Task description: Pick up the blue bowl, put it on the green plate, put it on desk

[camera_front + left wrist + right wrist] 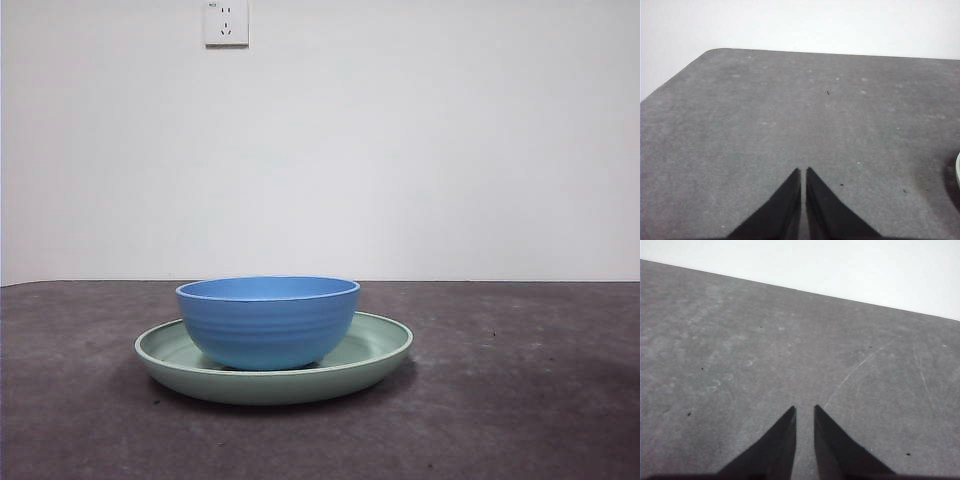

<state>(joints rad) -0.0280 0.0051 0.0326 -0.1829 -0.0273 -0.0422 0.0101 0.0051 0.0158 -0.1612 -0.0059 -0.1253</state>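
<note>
The blue bowl (268, 325) stands upright inside the green plate (385, 352), which lies flat on the desk (520, 410) a little left of centre in the front view. Neither arm appears in that view. My left gripper (803, 170) hovers over bare desk, shut with nothing in it; a thin sliver of the green plate (958, 174) shows at the picture's edge. My right gripper (804, 407) also hangs over bare desk, shut and holding nothing, with only a narrow slit between the tips.
A white wall with a power socket (226, 22) rises behind the desk. The desk's rounded corner (715, 51) shows in the left wrist view. Faint scratches (860, 367) mark the surface near the right gripper.
</note>
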